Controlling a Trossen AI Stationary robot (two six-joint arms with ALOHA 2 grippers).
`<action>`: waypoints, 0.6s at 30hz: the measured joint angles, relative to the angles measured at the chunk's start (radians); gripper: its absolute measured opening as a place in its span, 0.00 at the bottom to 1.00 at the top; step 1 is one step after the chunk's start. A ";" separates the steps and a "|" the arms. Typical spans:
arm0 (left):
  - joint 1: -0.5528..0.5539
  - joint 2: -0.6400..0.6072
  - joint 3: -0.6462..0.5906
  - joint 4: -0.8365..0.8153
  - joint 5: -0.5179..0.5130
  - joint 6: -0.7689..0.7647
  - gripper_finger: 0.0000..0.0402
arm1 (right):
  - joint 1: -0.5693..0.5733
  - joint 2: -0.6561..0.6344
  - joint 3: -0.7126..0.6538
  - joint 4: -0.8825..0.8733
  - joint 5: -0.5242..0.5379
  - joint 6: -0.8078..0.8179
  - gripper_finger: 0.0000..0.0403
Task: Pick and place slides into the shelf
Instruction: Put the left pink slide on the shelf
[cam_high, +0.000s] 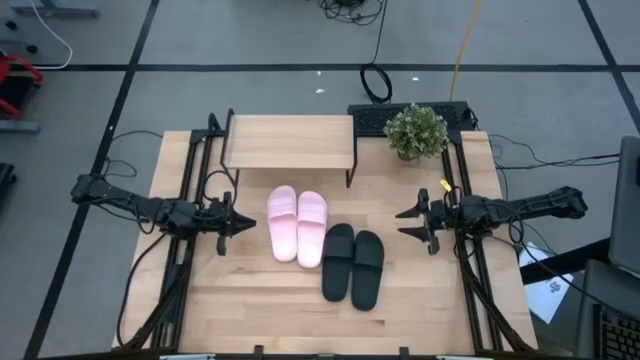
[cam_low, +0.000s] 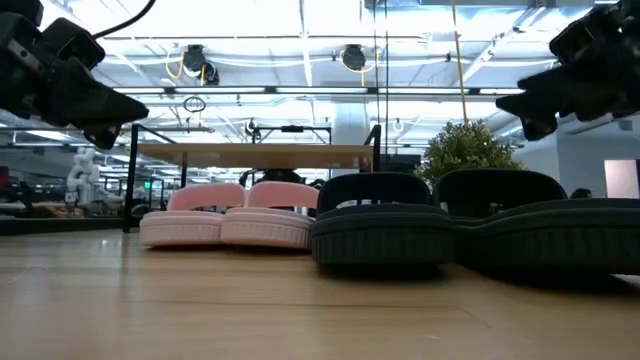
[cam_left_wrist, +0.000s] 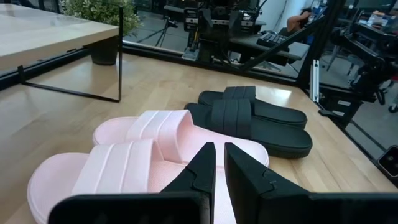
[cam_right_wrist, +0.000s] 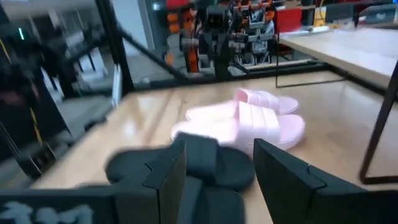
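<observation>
Two light pink slides (cam_high: 297, 225) lie side by side on their soles at the middle of the wooden tabletop. Two black slides (cam_high: 352, 265) lie just to their right, nearer the front. The shelf (cam_high: 290, 140), a light board on thin black legs, stands at the far edge with nothing on it. My left gripper (cam_high: 250, 224) hovers left of the pink pair, pointing at it, fingers (cam_left_wrist: 205, 163) shut with only a slit between them. My right gripper (cam_high: 402, 222) hovers right of the black pair, open (cam_right_wrist: 217, 144) and empty.
A potted green plant (cam_high: 416, 130) stands at the far right, beside the shelf. Black rails (cam_high: 190, 200) run along the table's left and right sides under the arms. Bare wood lies in front of the slides (cam_high: 280, 310).
</observation>
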 joint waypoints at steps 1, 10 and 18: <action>0.000 0.000 0.000 0.006 0.000 -0.002 0.08 | 0.000 0.000 0.000 0.026 0.000 0.020 0.44; 0.000 0.000 0.000 0.102 0.000 -0.216 0.08 | 0.000 0.000 0.000 0.271 0.000 0.087 0.44; 0.000 0.000 0.000 0.184 -0.027 -0.230 0.08 | 0.002 0.006 0.000 0.323 -0.008 0.090 0.44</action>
